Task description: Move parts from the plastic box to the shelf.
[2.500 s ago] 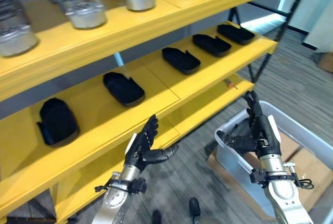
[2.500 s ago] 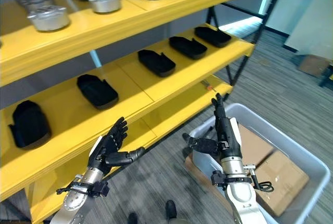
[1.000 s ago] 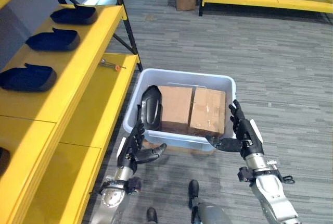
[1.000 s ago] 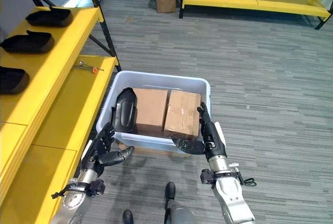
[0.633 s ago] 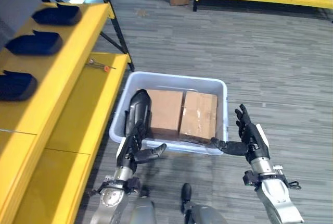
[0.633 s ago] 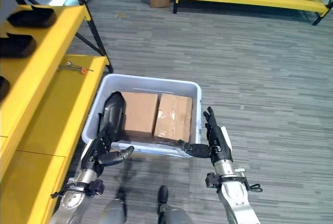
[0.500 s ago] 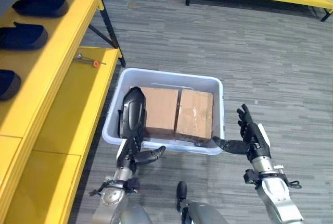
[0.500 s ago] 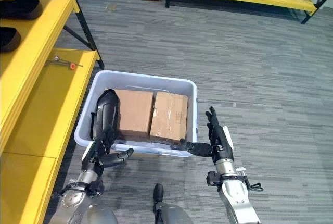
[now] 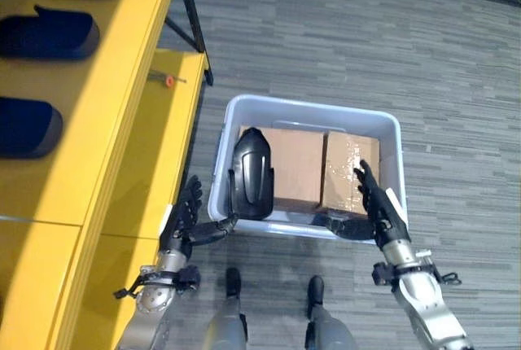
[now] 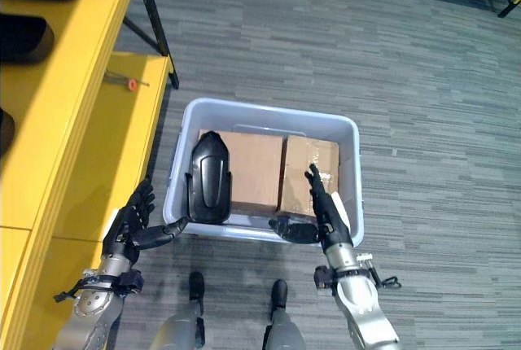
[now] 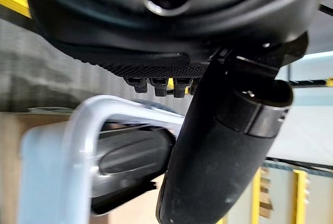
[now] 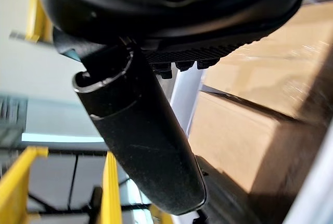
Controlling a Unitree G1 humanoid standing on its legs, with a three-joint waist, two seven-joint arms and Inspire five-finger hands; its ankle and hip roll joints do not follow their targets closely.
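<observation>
Nearest: left hand (image 9: pixel 184 221) outside the plastic box (image 9: pixel 390 126), fingers straight and released, thumb reaching toward the near-left rim; half a second back, closer in front of that wall. Right hand (image 9: pixel 376 209) at the near-right rim, fingers likewise released, grasping nothing; earlier out over the floor to the right of the box, now up over the rim beside a carton. Reads as only the right hand closing in for a pick, nothing lifted yet.

Inside the box: one black part (image 9: pixel 251 172) lying lengthwise along the left wall, and two cardboard cartons (image 9: pixel 295 164) side by side to its right.

Farther left: yellow shelf (image 9: pixel 106 114) with three black parts (image 9: pixel 47 35) showing on its upper level, and one small red-tipped tool (image 9: pixel 164 80) on the lower level.
</observation>
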